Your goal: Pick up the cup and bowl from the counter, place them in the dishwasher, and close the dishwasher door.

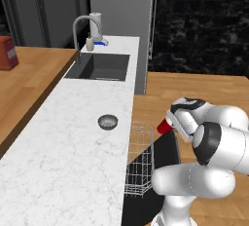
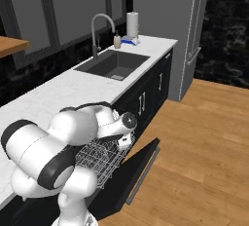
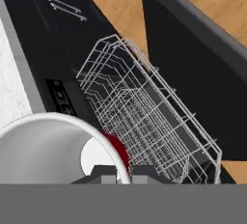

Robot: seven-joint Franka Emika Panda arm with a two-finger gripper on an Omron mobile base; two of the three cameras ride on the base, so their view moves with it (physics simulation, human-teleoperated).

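My gripper is shut on the rim of the red cup, holding it in the air just right of the counter edge, over the pulled-out white wire rack of the dishwasher. In the hand view the cup shows its white inside and a sliver of red wall at the fingertips, with the rack below and the black dishwasher door dropped open beyond it. The grey metallic bowl sits upright on the counter near its right edge, left of the gripper.
A dark sink with a curved faucet lies at the counter's far end. A wooden surface with a red box runs along the left. The open door juts over the wooden floor.
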